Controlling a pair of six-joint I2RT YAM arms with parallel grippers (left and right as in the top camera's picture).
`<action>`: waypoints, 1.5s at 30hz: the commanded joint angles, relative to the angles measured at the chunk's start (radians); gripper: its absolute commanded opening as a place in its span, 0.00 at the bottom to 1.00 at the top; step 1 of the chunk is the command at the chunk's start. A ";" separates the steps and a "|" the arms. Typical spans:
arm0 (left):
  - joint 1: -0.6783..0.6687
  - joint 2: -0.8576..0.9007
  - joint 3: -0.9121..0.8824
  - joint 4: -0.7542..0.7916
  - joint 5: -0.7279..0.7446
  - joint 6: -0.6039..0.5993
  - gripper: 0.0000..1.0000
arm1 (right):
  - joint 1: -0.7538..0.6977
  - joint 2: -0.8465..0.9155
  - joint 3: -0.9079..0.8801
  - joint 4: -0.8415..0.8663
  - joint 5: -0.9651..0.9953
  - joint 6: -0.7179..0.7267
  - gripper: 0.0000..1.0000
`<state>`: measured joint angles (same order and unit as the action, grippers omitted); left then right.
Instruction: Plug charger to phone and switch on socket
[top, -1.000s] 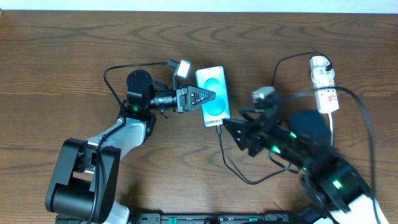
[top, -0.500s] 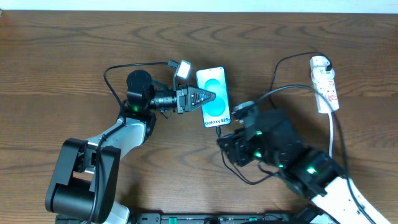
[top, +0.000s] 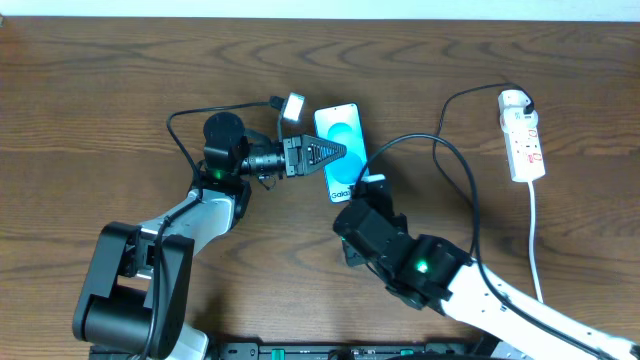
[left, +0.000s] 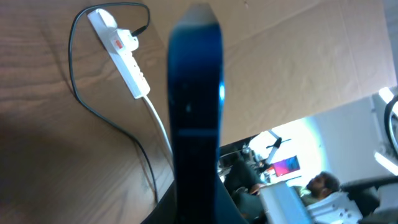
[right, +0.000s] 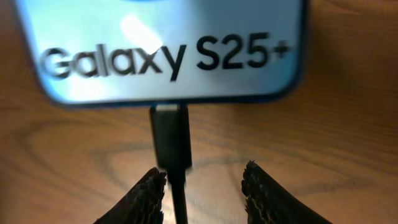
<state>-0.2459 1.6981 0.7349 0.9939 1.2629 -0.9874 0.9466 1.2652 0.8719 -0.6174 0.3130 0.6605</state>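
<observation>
Wooden tabletop (top: 100, 80): thin black charger cable (right: 171, 140) plugged at the slim cyan-screened phone (top: 340, 135).
Right tool (right: 203, 175), closing astride the cable, sits nearer the narrow white power-strip socket (top: 523, 140), well to its right, long axis pointing away; left tool (top: 335, 154) grips the phone.

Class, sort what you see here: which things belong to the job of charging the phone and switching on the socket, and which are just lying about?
For the job: phone, charger, socket, left gripper, right gripper.

Just there: table, person in the background of the left wrist view.
</observation>
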 joint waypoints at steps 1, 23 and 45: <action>-0.002 -0.011 0.002 0.010 -0.010 -0.092 0.07 | 0.013 0.027 0.000 0.031 0.077 0.042 0.38; -0.003 -0.011 0.002 0.010 0.080 -0.035 0.08 | 0.008 0.022 0.022 0.212 0.077 -0.075 0.01; -0.003 -0.011 0.002 0.010 -0.149 -0.154 0.07 | 0.008 -0.250 0.144 -0.081 0.036 -0.097 0.99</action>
<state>-0.2462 1.6981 0.7330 0.9932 1.2167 -1.0721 0.9516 1.1355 0.9512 -0.6647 0.3103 0.5720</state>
